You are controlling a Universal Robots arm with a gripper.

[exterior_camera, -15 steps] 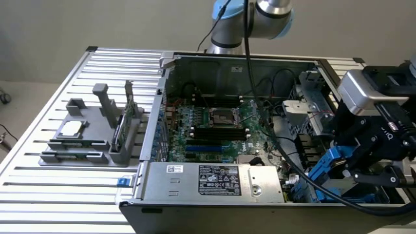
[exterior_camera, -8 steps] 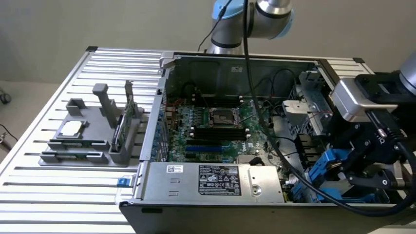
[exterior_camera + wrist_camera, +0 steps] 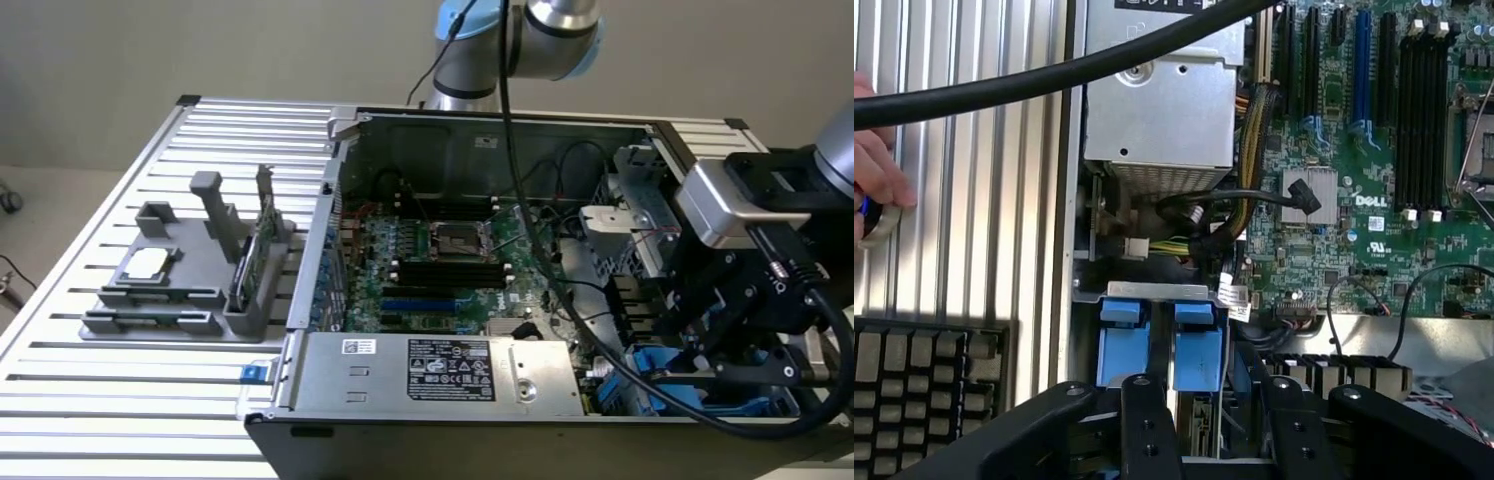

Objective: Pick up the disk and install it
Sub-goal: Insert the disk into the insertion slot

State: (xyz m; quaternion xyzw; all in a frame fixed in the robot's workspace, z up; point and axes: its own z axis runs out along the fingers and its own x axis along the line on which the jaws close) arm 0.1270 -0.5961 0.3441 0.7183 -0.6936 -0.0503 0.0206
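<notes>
1. We see the claw [image 3: 727, 345] [image 3: 1212, 405] low over the drive-bay corner of the open PC case [image 3: 441, 150].
2. The disk [image 3: 1194, 350], in its blue frame, sits directly under the claw, inside the bay, next to the power supply [image 3: 1164, 110].
3. The claw is part open, but we cannot tell whether it grips anything.

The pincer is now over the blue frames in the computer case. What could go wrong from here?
1. Loose wires lie right beside the blue frames; the pincer might snag them.
2. The arm's thick black cable hangs across the open case and could catch on motherboard parts.
3. A person's hand is on the slatted table nearby; a sudden arm swing may hit it.
</notes>
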